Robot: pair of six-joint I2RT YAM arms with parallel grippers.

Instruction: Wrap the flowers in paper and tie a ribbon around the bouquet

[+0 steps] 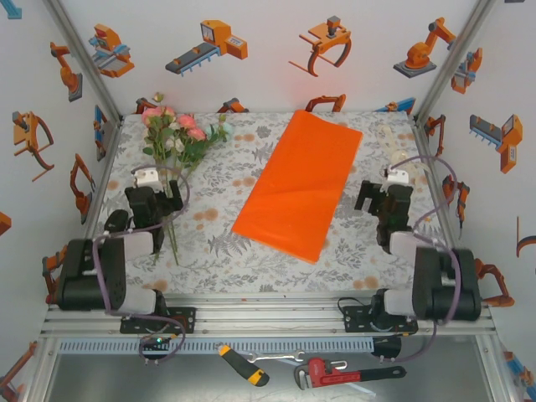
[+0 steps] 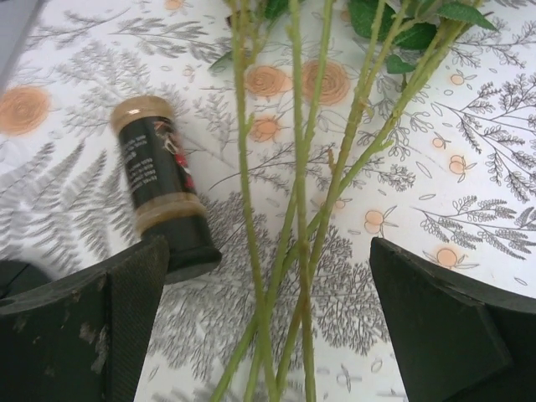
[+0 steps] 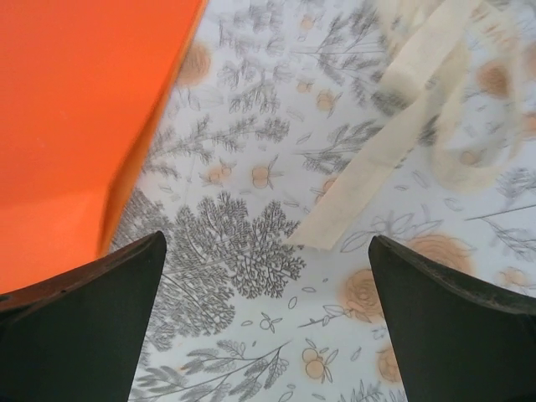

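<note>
- The left hand [image 2: 268,247] hangs low over the desk [image 1: 226,243], its dark fingers [image 2: 100,327] spread wide on either side of the green stems [image 2: 297,209] and holding nothing.
- The flowers [image 1: 176,130] lie at the far left of the floral cloth, with pink and white heads toward the back wall and stems running toward the near edge.
- A small dark bottle [image 2: 159,197] with tan bands lies on its side just left of the stems. Whether it touches the left finger I cannot tell.
- The right hand [image 3: 268,243] is also spread wide and empty, above bare cloth.
- The orange paper [image 1: 297,180] lies flat and slanted mid-desk, between the two hands.
- The cream ribbon [image 3: 394,134] lies loosely looped at the far right, one end near the right hand.
- A screwdriver [image 1: 244,365] and a red pipe wrench [image 1: 331,371] rest below the arm bases.
</note>
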